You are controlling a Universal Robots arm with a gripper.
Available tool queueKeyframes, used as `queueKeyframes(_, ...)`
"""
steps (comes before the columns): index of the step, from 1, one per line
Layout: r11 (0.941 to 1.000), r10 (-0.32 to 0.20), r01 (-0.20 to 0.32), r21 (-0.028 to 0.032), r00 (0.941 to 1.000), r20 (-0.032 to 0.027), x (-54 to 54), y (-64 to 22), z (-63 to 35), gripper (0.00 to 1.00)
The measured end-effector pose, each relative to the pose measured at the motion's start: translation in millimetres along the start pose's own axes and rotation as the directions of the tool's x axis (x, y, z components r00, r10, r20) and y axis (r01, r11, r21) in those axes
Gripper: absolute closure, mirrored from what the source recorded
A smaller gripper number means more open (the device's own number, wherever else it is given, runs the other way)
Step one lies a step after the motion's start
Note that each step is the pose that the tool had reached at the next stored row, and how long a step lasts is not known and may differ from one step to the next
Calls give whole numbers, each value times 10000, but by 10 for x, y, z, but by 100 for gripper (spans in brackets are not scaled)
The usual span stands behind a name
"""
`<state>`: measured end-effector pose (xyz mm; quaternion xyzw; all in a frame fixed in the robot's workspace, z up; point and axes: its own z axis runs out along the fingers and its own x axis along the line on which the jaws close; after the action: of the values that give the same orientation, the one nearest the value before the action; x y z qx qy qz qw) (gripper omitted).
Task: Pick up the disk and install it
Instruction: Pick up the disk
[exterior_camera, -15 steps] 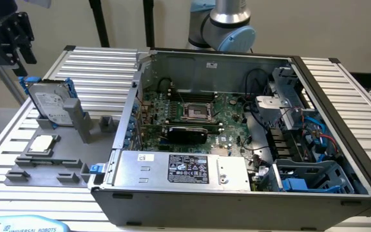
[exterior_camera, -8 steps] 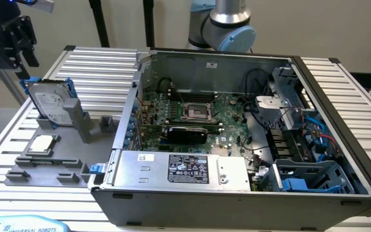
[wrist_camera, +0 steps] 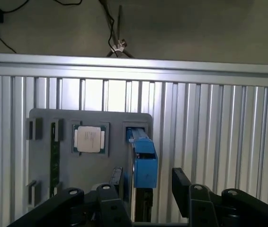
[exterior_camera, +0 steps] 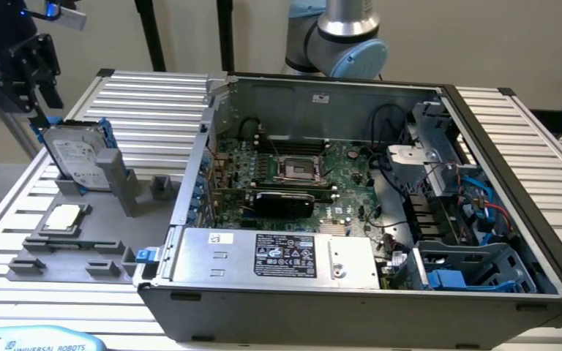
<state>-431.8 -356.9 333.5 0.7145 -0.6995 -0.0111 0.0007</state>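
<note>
**Tabletop** [exterior_camera: 144, 95] [wrist_camera: 219, 132]: ribbed aluminium slats that carry everything listed here.

**Case** [exterior_camera: 359, 307]: an open computer chassis lying on its side with the panel off. This probably leaves the interior reachable from above. It holds a green board [exterior_camera: 301, 168], a silver supply box [exterior_camera: 261, 256] with a black label along the near wall, and a blue-trimmed cage [exterior_camera: 467, 267] in the corner at the exterior view's right.

**Arm** [exterior_camera: 345, 44]: its base joint stands behind the case.

**Holder** [exterior_camera: 144, 219] [wrist_camera: 115, 118]: a grey plate with moulded recesses, set just beside the case on the exterior view's left. Each part has its own seat, apparently so it sits in a fixed, known position.

**Disk** [exterior_camera: 74, 157] [wrist_camera: 145, 163]: a silver drive in a blue carrier. It stands on edge in a holder slot and leans against a grey upright. This seems meant to present its top edge for a grasp from above. It is not yet lifted or installed.

**Tool** [exterior_camera: 37, 91] [wrist_camera: 148, 177]: it hangs directly over the disk. Its black fingers [wrist_camera: 117, 182] are spread apart on either side of the blue top edge, with a gap visible on each side. They clamp nothing.

**Chip** [exterior_camera: 64, 217] [wrist_camera: 90, 139]: a small silver square lying flat in its own recess near the disk.
</note>
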Motion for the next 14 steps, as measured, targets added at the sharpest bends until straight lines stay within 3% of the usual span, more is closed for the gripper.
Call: queueKeyframes(14, 9996, 267, -267, 3, 9996, 4, 15, -2, 163, 46)
